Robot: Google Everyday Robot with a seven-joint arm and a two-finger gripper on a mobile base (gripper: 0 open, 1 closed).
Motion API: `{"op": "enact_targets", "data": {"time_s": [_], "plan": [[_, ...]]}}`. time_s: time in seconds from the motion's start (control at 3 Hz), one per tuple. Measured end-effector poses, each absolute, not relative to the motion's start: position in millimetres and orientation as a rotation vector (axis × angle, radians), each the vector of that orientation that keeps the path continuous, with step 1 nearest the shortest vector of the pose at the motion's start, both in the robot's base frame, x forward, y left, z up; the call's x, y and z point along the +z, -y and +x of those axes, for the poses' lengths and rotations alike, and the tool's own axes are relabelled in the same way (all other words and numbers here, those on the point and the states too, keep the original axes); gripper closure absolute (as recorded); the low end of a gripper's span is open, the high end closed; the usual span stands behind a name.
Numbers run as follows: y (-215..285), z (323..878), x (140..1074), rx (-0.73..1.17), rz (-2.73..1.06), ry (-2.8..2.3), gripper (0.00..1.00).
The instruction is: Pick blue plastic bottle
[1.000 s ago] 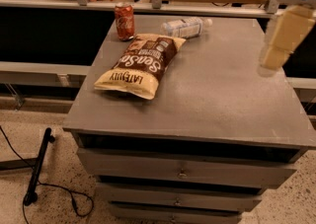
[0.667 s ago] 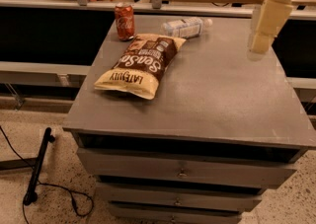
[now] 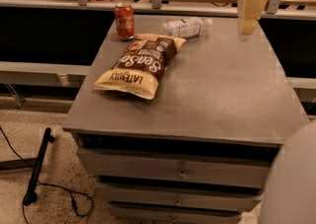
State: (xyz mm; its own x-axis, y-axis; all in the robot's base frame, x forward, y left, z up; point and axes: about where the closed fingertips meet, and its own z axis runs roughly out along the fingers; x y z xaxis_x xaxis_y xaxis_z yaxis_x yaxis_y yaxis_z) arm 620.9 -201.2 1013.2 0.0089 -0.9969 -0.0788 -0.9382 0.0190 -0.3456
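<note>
Above the worktop point(image 3: 222, 94) the claw point(image 3: 248, 20) has swung from the right edge toward the back, carrying nothing, opening can't tell; blue plastic bottle point(image 3: 185, 26) lies sideways near its left, ungrasped, so still approaching.

I see my claw point(image 3: 248, 20) hanging over the far right of the grey tabletop point(image 3: 222, 99), clear of the blue plastic bottle point(image 3: 183, 26) to its left — that lies on its side, cap pointing right. A red soda can point(image 3: 124, 20) stands upright further left, and a chip bag point(image 3: 142, 64) lies flat just in front of both
</note>
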Motion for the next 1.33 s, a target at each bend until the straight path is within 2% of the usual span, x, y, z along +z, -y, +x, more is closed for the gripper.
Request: {"op": "enact_targets", "data": {"time_s": [0.33,1.33], "plan": [[205,666,994,-0.286,-2.039,-1.959,0.0],[189,711,976,-0.322,-1.955,-1.982,0.0]]}}
